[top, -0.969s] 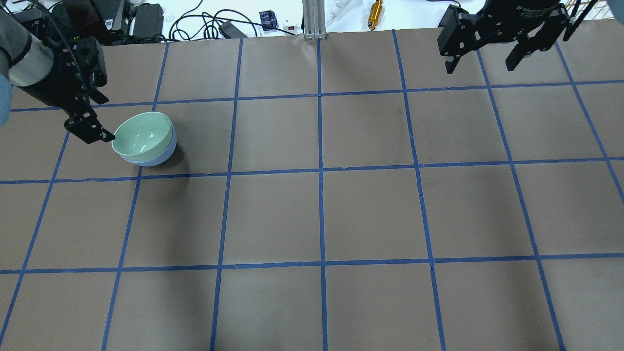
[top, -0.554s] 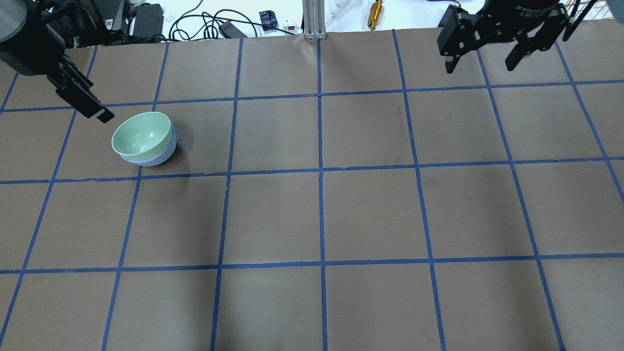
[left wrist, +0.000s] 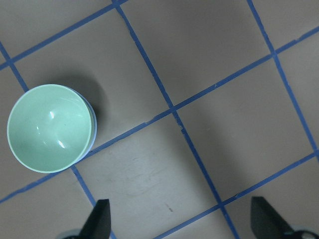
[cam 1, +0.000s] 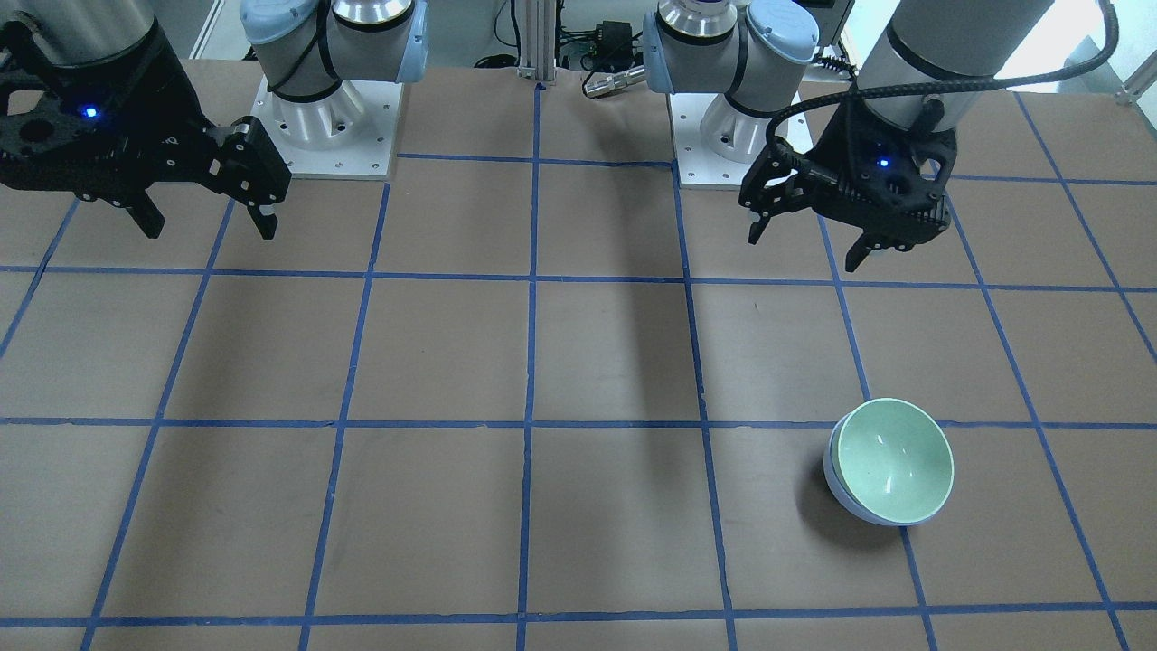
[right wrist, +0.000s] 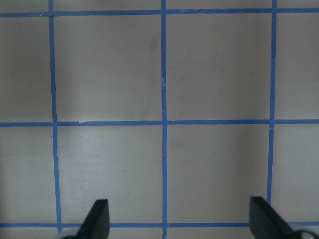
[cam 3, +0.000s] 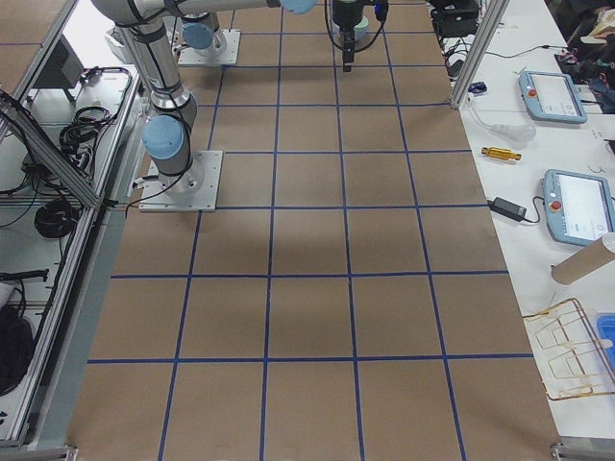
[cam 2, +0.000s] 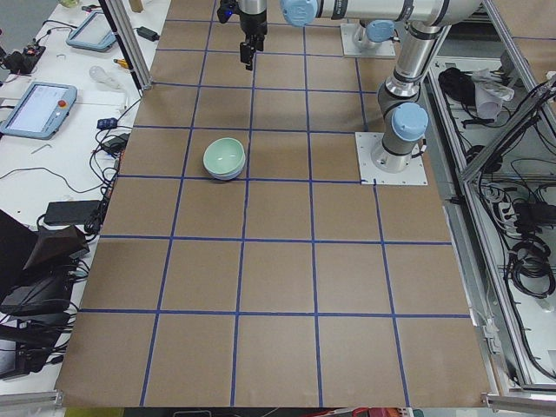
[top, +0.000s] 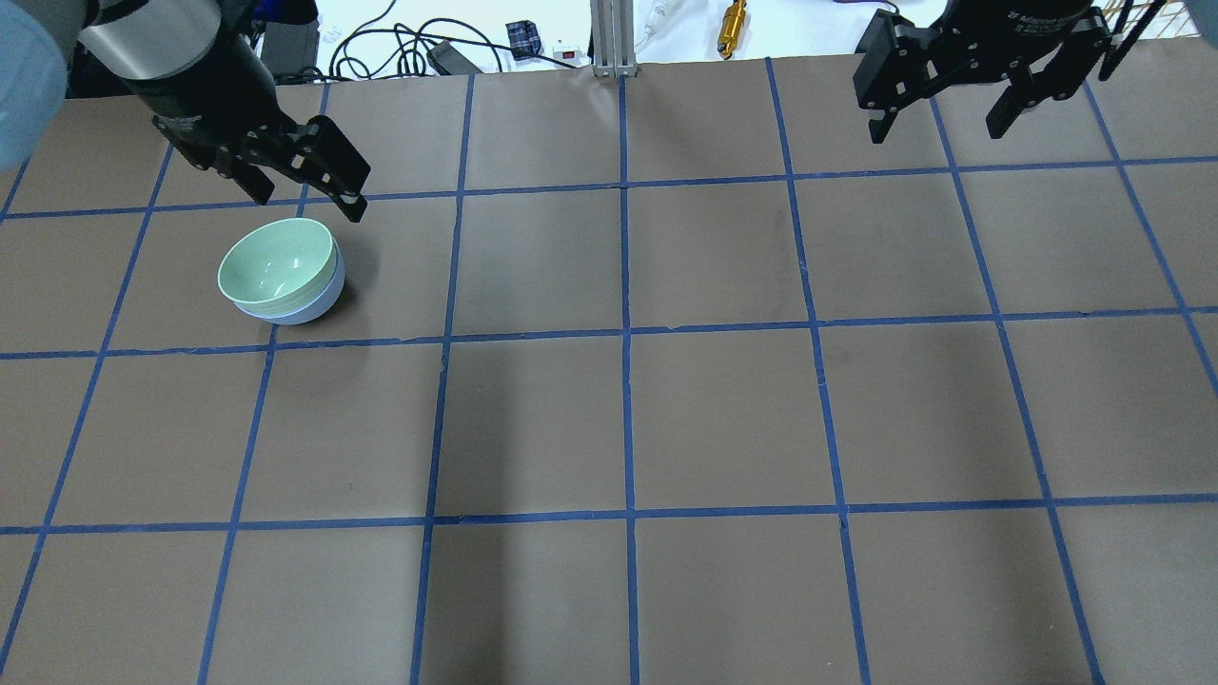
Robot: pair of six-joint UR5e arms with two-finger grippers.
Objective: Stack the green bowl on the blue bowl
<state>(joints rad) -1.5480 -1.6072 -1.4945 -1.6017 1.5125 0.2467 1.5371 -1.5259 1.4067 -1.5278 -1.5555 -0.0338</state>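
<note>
The green bowl (top: 278, 263) sits nested inside the blue bowl (top: 319, 300) on the table's left side. Only a rim and lower wall of the blue bowl show. The stack also shows in the front view, green bowl (cam 1: 893, 461) in blue bowl (cam 1: 833, 479), and in the left wrist view (left wrist: 50, 127). My left gripper (top: 309, 205) is open and empty, raised just beyond the stack and apart from it. It also shows in the front view (cam 1: 804, 251). My right gripper (top: 935, 135) is open and empty over the far right of the table, also in the front view (cam 1: 210, 231).
Brown table paper carries a blue tape grid (top: 625, 333). An aluminium post (top: 614, 38), cables and a brass part (top: 733, 24) lie past the far edge. The two arm bases (cam 1: 325, 117) (cam 1: 732, 117) stand at the robot's side.
My left gripper has left the bowls' left rim, risen and swung round to the far side of the stack, turning as it went. The bowls and the right arm have not moved.
</note>
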